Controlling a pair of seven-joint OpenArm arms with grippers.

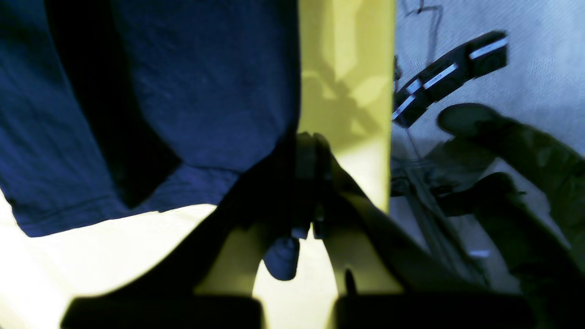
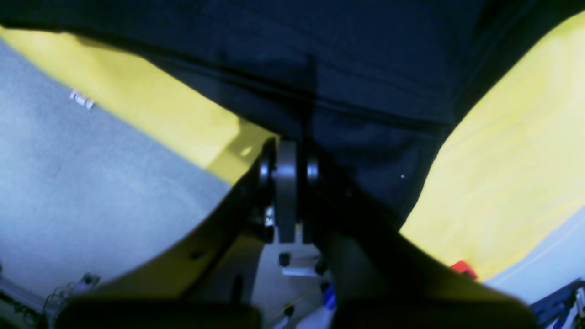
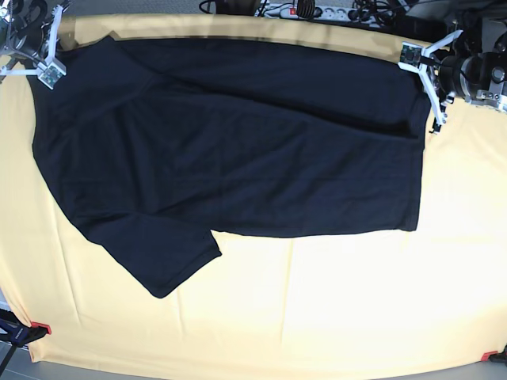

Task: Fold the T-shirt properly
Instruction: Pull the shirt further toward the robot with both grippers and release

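The black T-shirt (image 3: 238, 158) is held up by its far edge over the yellow cloth (image 3: 317, 301), with one sleeve sticking out at the lower left. A fold crease runs across its upper part. At the base view's far right, my left gripper (image 3: 428, 89) is at the shirt's right edge. In the left wrist view the left gripper (image 1: 313, 155) is shut on the dark fabric (image 1: 183, 91). My right gripper (image 3: 49, 71) is at the shirt's far-left corner. The right wrist view shows the right gripper (image 2: 286, 157) shut on the shirt's edge (image 2: 343, 68).
A power strip with cables (image 3: 309, 9) lies along the table's back edge. Red clamps (image 3: 40, 328) hold the cloth at the front corners. Grey floor (image 2: 91, 173) shows beyond the table edge in both wrist views.
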